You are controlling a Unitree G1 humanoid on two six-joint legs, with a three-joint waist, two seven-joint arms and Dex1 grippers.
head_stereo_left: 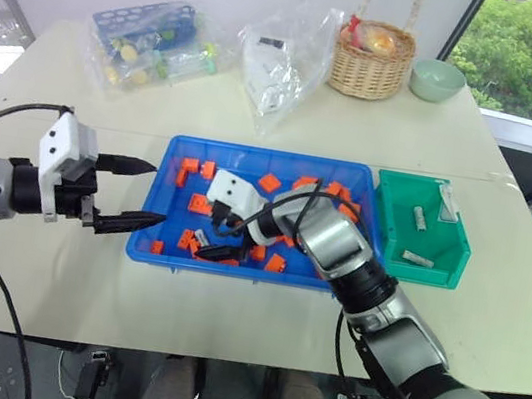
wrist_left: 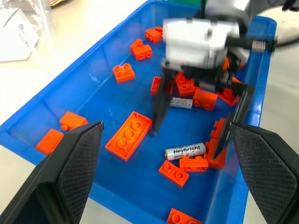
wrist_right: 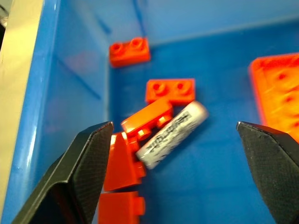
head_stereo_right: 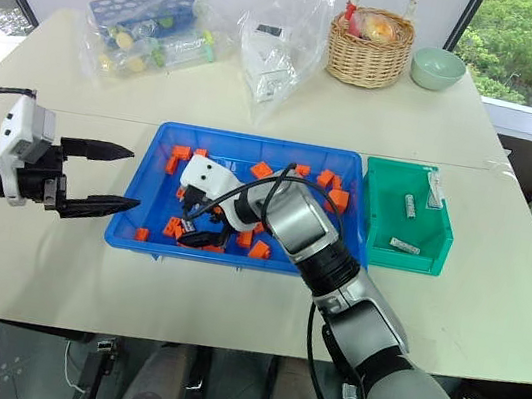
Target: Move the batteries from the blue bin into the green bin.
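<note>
The blue bin [head_stereo_left: 273,155] sits mid-table, strewn with orange bricks [head_stereo_left: 271,182]. One of the batteries [wrist_right: 171,135] lies among bricks near the bin's front left corner, and another battery [wrist_left: 181,103] lies a little further in. My right gripper [head_stereo_left: 223,235] reaches down into the bin and stands open, its fingertips on either side of the near battery [wrist_left: 185,151], nothing held. My left gripper [head_stereo_left: 135,194] hovers open just outside the bin's left wall, empty. To the right of the blue bin, the green bin [head_stereo_left: 383,228] holds two batteries [head_stereo_left: 420,219].
At the back of the table are a wicker basket [head_stereo_left: 372,59], a pale green bowl [head_stereo_left: 437,80], a clear bag with a blue rack [head_stereo_left: 150,39] and another clear bag [head_stereo_left: 282,65]. The table's front edge runs close below the bins.
</note>
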